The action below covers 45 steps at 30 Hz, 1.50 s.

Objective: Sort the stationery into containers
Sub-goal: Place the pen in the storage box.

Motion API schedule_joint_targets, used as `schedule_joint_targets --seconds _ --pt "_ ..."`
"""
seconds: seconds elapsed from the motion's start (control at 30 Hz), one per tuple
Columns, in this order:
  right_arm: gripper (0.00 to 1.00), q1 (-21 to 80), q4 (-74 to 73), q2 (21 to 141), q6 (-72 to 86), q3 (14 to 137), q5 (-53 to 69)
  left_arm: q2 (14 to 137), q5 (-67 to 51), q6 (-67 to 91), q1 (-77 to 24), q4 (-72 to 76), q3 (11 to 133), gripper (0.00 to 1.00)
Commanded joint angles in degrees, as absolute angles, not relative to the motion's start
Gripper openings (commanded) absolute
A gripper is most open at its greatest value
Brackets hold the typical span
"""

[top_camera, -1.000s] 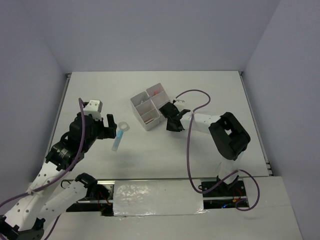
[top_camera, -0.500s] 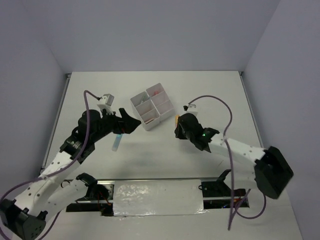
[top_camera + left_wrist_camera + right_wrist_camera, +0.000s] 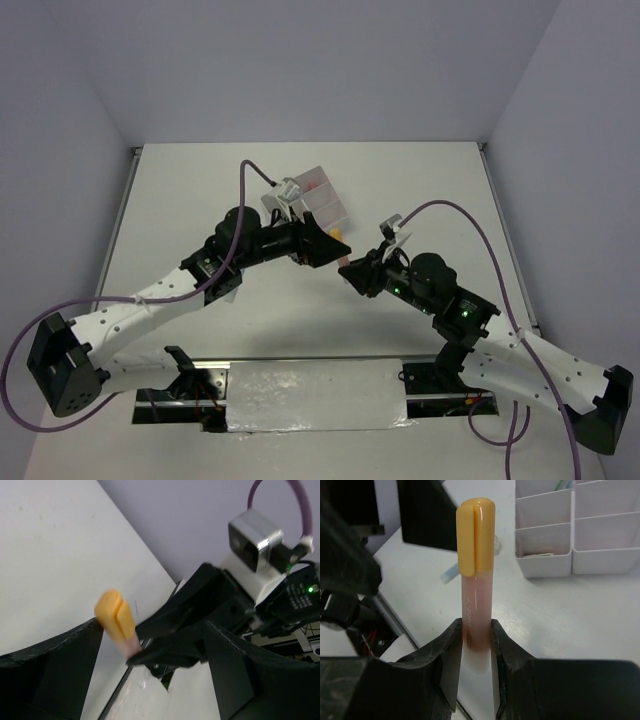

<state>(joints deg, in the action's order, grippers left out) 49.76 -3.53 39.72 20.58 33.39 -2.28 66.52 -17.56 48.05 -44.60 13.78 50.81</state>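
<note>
My right gripper [image 3: 476, 630] is shut on a highlighter [image 3: 476, 575] with a pale pink body and an orange cap, which sticks out upright from the fingers. In the top view that orange cap [image 3: 338, 235] shows just ahead of the right gripper [image 3: 350, 272]. My left gripper [image 3: 325, 250] reaches across the table and stands open right next to it. In the left wrist view the highlighter [image 3: 116, 617] sits between the wide-open fingers of the left gripper [image 3: 152, 645]. The white six-compartment organiser [image 3: 325, 190] lies just behind, partly hidden by the left arm.
A pale blue piece [image 3: 449, 573] lies on the table beyond the highlighter. The organiser [image 3: 547, 565] holds small items in its compartments. Grey walls close the table on three sides. The left arm stretches diagonally over the left half of the table.
The left arm has swung right from the blue piece to the organiser's near side. The right gripper has pulled back from the organiser, holding the orange-capped highlighter.
</note>
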Motion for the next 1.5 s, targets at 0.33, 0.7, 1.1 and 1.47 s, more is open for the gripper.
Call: schedule_joint_targets --seconds 0.33,0.7,1.1,1.47 --pt "0.03 52.2 -6.0 36.4 18.7 36.4 -1.6 71.3 -18.4 45.4 -46.9 20.8 56.2 0.44" --pt "0.97 52.3 -9.4 31.2 23.3 36.0 -13.1 69.9 -9.2 29.6 -47.5 17.2 57.7 0.0" --pt "1.0 52.2 -21.0 20.7 25.4 37.6 -16.5 92.5 4.4 -4.8 -38.9 35.2 65.2 0.0" --pt "1.0 52.1 -21.3 25.9 23.7 36.5 -13.4 105.7 -0.7 -9.1 -34.5 34.3 78.0 0.02"
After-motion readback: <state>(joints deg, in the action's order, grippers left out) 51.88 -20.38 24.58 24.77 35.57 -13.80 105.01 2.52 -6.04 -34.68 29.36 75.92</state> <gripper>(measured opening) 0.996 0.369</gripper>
